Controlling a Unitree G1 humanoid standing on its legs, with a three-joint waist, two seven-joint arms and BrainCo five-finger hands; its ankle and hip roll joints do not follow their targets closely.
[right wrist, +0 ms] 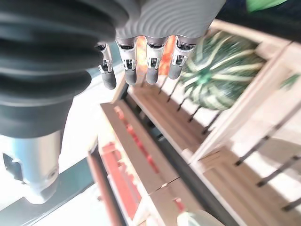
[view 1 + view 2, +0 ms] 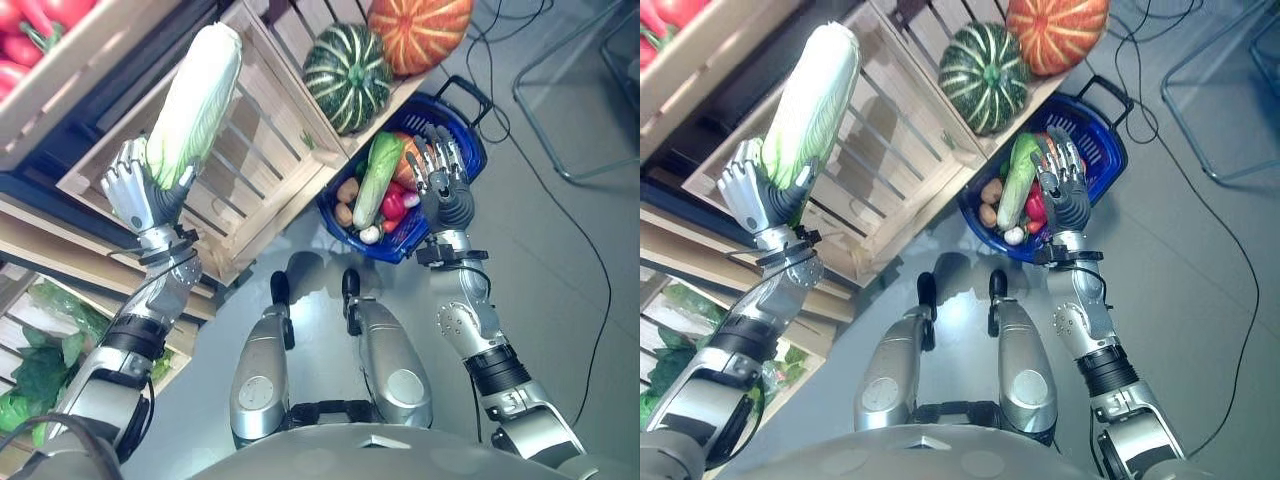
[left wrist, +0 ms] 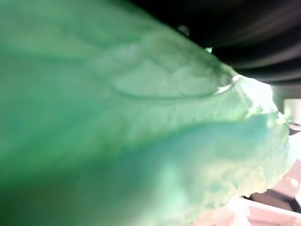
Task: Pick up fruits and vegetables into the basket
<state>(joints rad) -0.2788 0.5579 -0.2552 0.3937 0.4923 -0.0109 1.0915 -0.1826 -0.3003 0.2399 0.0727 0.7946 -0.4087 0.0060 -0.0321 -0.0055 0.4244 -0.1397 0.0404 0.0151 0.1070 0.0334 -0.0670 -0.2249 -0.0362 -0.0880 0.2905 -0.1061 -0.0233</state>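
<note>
A napa cabbage (image 2: 195, 105) is held in the left hand (image 2: 135, 190), whose fingers are curled round its lower, leafy end. The pale stem end rises above the hand and is seen against the slatted wooden crate (image 2: 255, 150) directly behind it. In the left wrist view the cabbage's green leaf surface (image 3: 141, 117) lies pressed right up against the hand.

The right hand (image 2: 445, 185) is raised with its fingers straight and slightly spread; nothing is held in it. Its fingers (image 1: 153, 70) are seen in the right wrist view as a loose, extended row with free tips. The blue basket (image 2: 465, 130) lies just behind and beside this hand, on the floor against the foot of the crate. Within the basket, touching or just beside the hand's fingertips, a second napa cabbage (image 2: 380, 165) is laid aslant, with red radishes (image 2: 393, 205), a white-tipped one (image 2: 370, 234) and small brown potatoes (image 2: 346, 192) packed beneath it.

Beyond the right hand, a striped green squash (image 2: 347, 75) and an orange pumpkin (image 2: 418, 30) are set in the crate above the basket. Red peppers (image 2: 30, 25) are noted in a higher crate beyond the left hand.
</note>
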